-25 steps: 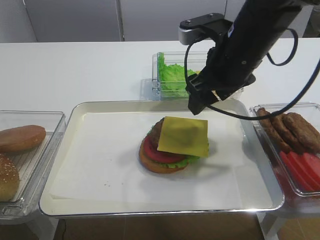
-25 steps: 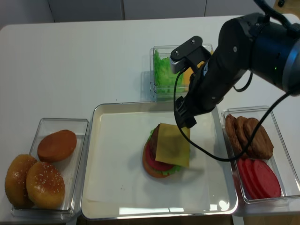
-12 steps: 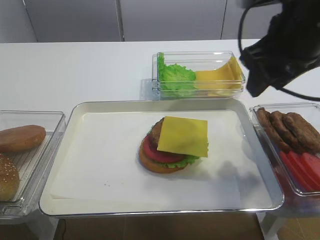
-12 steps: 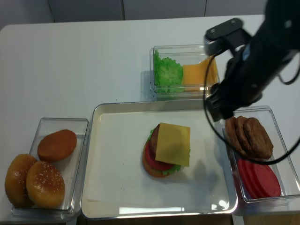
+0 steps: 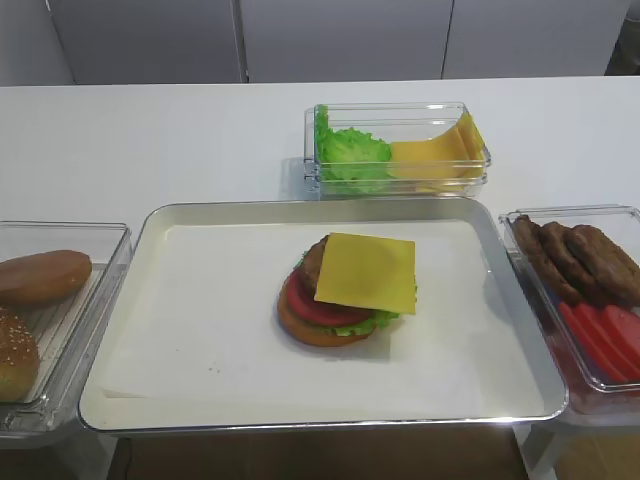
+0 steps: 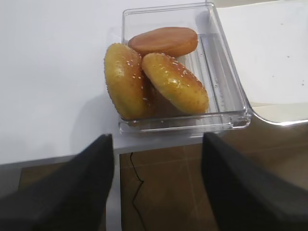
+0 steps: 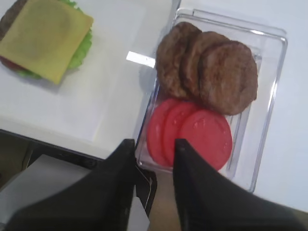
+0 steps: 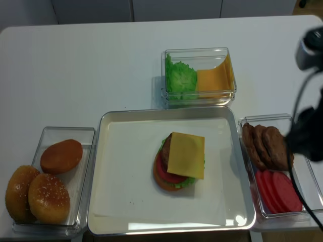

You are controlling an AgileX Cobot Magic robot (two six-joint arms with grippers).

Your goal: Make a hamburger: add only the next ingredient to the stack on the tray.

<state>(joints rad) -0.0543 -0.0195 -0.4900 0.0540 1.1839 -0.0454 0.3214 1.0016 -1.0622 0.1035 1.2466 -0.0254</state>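
One flat square yellow cheese slice point(image 7: 44, 37) atop layered hamburger stack point(image 5: 345, 290), well apart from right gripper point(image 7: 154, 159), jaws narrowly parted, holding nothing, over clear plastic bin point(image 7: 269, 120).

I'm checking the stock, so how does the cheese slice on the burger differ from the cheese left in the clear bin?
The cheese slice on the burger lies flat, fully exposed, resting on the patty of the hamburger in the tray. The cheese in the bin sits beside lettuce, with one edge curled up against the bin wall. The burger slice shows its whole square outline; the bin cheese is partly hidden by the wall. Both are plain yellow and thin.
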